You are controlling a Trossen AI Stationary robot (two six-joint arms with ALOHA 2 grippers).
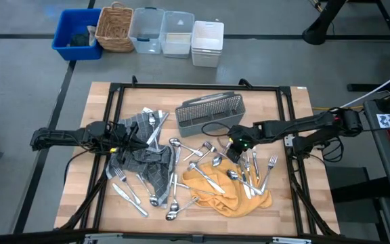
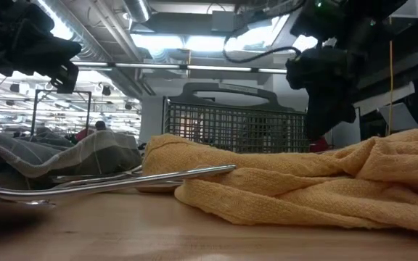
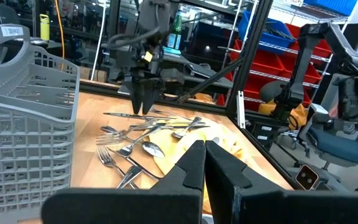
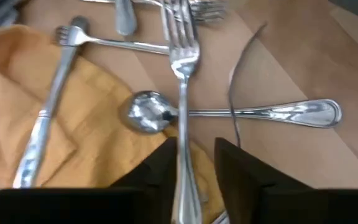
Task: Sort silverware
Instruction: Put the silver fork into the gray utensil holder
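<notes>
Silverware lies scattered over the wooden table (image 1: 283, 115), on a yellow cloth (image 1: 230, 193) and on a grey towel (image 1: 147, 163). My right gripper (image 1: 234, 152) points down over the pile to the right of the table's middle. It is slightly open, with a fork's handle (image 4: 182, 124) running between its fingers (image 4: 196, 163). The fork lies across a spoon (image 4: 241, 113) and the yellow cloth (image 4: 55, 124). My left gripper (image 1: 135, 139) is shut and empty (image 3: 205, 163) above the grey towel. The grey mesh caddy (image 1: 208, 112) stands behind the pile. My right gripper comes from above, pointing down. Its fingers stand on either side of the fork's handle (image 4: 184, 149) and lie across it. The handle is close to one finger (image 4: 160, 165), with a gap to the other. I cannot tell whether it touches.
More forks, spoons and knives (image 1: 259, 169) lie near the front left (image 1: 131, 193) and by the right arm. A blue bin (image 1: 78, 34), a wicker basket (image 1: 114, 27) and clear and white bins (image 1: 181, 34) stand on the floor beyond the table's far edge. A black frame (image 1: 114, 102) borders the tabletop.
</notes>
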